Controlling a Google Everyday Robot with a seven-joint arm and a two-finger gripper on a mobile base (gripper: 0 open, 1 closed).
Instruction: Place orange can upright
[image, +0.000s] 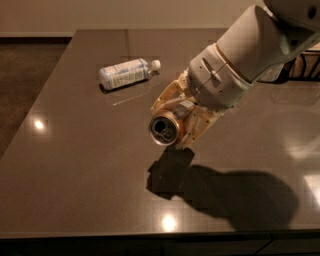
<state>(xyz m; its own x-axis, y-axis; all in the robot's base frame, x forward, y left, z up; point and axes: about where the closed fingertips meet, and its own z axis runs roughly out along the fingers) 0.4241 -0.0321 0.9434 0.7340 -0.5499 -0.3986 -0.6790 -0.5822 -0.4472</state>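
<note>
My gripper (176, 120) is over the middle of the dark table (75, 165) and is shut on the orange can (167, 128). The can lies on its side in the fingers, held above the table, with its silver top and pull-tab opening facing the camera. Only a little of its orange side shows between the cream fingers (196, 130). Its shadow falls on the table just below. The white arm reaches in from the upper right.
A clear plastic bottle (126, 73) with a white cap lies on its side at the back left of the table. A dark wire object (302, 67) stands at the far right edge, behind the arm. The table's front edge runs along the bottom.
</note>
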